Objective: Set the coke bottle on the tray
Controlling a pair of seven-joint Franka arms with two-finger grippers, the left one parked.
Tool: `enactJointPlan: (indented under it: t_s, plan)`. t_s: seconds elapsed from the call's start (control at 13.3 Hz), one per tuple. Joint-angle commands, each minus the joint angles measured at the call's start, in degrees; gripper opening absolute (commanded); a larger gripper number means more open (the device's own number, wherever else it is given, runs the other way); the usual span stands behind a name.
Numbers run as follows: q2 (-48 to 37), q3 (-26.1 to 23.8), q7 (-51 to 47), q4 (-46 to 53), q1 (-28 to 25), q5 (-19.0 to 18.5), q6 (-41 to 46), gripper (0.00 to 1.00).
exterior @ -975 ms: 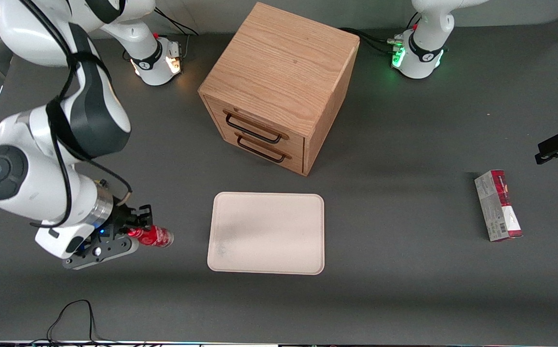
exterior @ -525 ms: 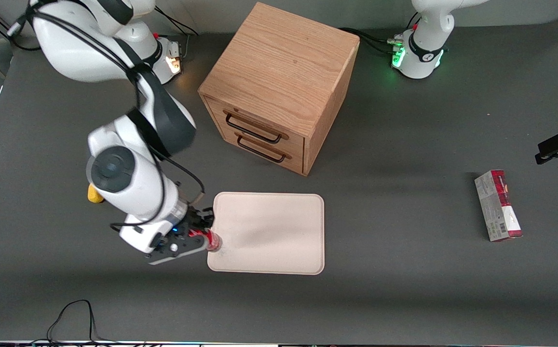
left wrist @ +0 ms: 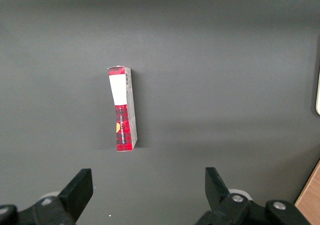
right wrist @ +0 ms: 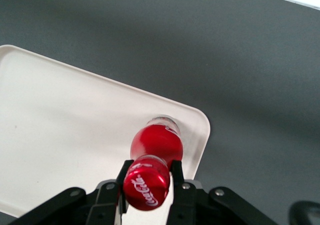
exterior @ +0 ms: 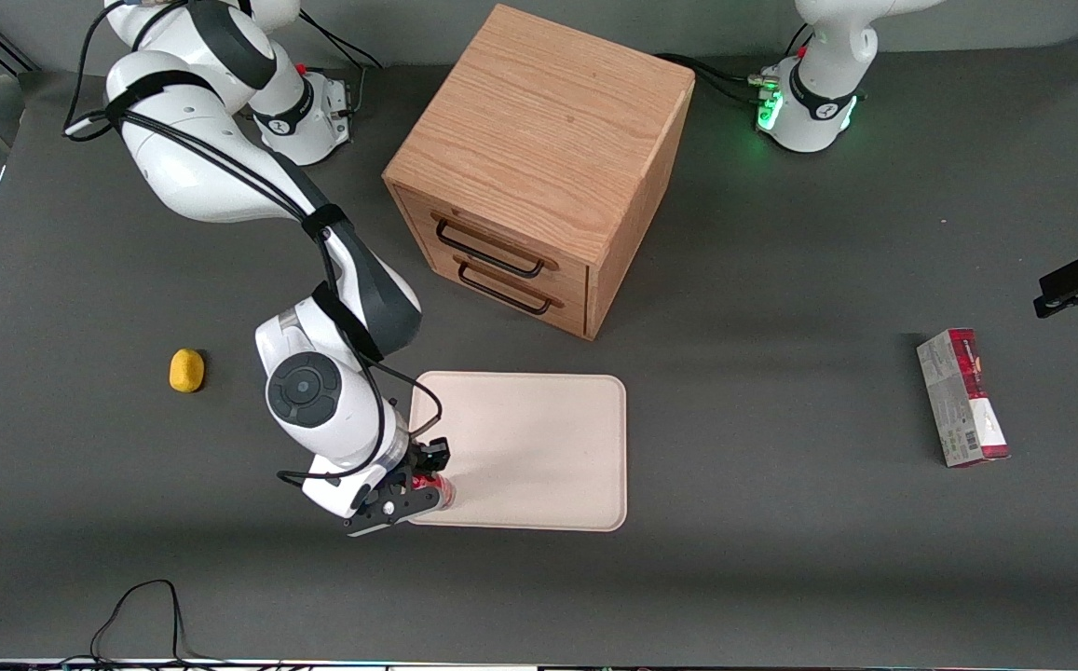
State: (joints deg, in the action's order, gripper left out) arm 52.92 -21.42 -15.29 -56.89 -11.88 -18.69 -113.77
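The coke bottle (exterior: pixel 434 486), small with a red cap and red label, is held by its neck in my right gripper (exterior: pixel 419 480). The gripper is shut on it over the tray's corner nearest the front camera, at the working arm's end. The tray (exterior: pixel 539 438) is a pale cream-pink rectangle lying in front of the wooden cabinet. In the right wrist view the bottle (right wrist: pixel 155 150) hangs between the gripper's fingers (right wrist: pixel 176 177), its base over the tray (right wrist: pixel 70 130) just inside the rounded corner. My gripper (right wrist: pixel 149 180) grips just below the red cap.
A wooden drawer cabinet (exterior: pixel 539 168) stands farther from the front camera than the tray. A yellow lemon-like lump (exterior: pixel 186 370) lies toward the working arm's end. A grey-and-red carton box (exterior: pixel 962 398) lies toward the parked arm's end, also in the left wrist view (left wrist: pixel 122 109).
My right arm has carried the bottle sideways from the bare table toward the tray, and now holds it over the tray's near corner. The lemon-like lump has come into view.
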Motion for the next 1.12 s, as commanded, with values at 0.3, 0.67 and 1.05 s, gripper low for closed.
enactJointPlan:
  t_s: [0.3,0.67,1.05]
  plan:
    - [-2.5,-0.3,-4.0,-3.3,0.9,-1.7,-3.4,1.00]
    - [-15.4,0.0,-3.2,-4.7,4.6,6.4,9.9,1.00]
    - [-41.9,14.9,6.0,-30.0,5.5,20.8,13.5,1.00]
